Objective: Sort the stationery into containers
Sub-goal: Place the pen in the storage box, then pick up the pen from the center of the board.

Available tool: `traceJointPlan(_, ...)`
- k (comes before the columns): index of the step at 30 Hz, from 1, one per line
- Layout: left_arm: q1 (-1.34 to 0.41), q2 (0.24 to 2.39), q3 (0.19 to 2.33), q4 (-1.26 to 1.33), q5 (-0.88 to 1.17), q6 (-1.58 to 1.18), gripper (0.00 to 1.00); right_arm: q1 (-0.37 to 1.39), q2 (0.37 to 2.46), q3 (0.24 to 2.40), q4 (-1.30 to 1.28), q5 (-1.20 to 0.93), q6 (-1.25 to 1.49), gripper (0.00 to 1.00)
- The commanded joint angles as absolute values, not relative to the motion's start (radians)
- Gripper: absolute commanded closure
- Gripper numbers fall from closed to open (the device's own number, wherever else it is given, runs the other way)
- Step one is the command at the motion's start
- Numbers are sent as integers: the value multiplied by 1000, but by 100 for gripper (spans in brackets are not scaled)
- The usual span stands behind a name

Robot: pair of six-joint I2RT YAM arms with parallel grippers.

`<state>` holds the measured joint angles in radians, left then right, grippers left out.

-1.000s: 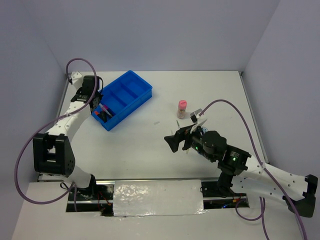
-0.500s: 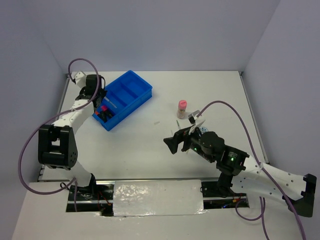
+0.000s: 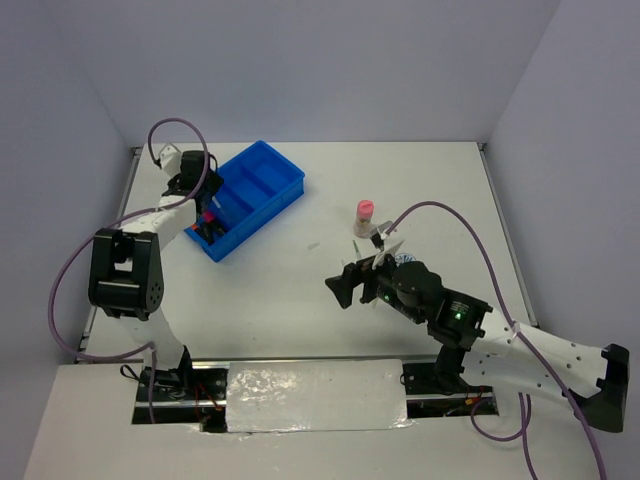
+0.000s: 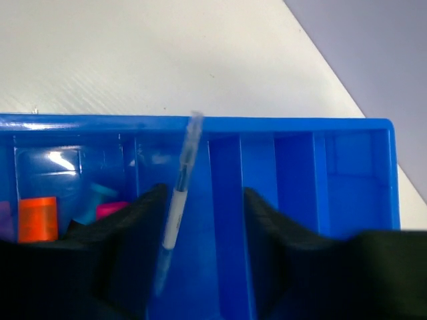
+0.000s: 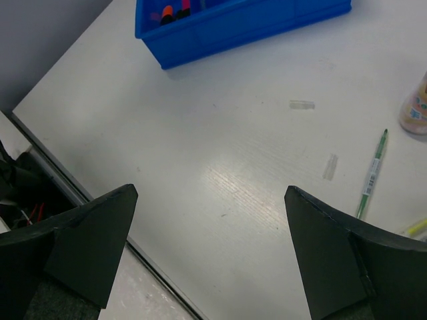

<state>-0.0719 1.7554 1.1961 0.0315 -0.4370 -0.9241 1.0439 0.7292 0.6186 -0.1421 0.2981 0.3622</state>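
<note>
Surface: white table (image 3: pixel 280 300), pale grey walls all round.
Tray: blue tray (image 3: pixel 268 170) at far left of table, split into compartments.
Left gripper (image 4: pixel 200 200): over tray, fingers parted well wider than thin grey pen (image 4: pixel 179 200), which stands tilted between them, unclamped.
Highlighters: orange cap (image 4: pixel 37 219) and pink cap (image 4: pixel 110 210) in end compartment beside it.
Right gripper (image 5: pixel 210 193): spread wide above bare table, nothing between fingers.
Loose items: pink-capped bottle (image 3: pixel 365 212) upright, thin green pen (image 5: pixel 371 175) near it, both well apart from tray.
</note>
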Motion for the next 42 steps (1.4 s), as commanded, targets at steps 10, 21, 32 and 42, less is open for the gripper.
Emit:
traceJointPlan(10,-66,1623,1241,20,-361,-951,11,921,830,707,-218,275,423,0)
traceJointPlan(21,-104,1224,1284,-395,-246,-770,1,813,1041,802,-495,463,633,10)
traceJointPlan(32,-130,852,939,-540,61,-479,1,649,1253,842,-327,196,344,44)
traceJointPlan(42,-135,692,841,-526,80,-411,1,568,1523,982,-324,134,261,55)
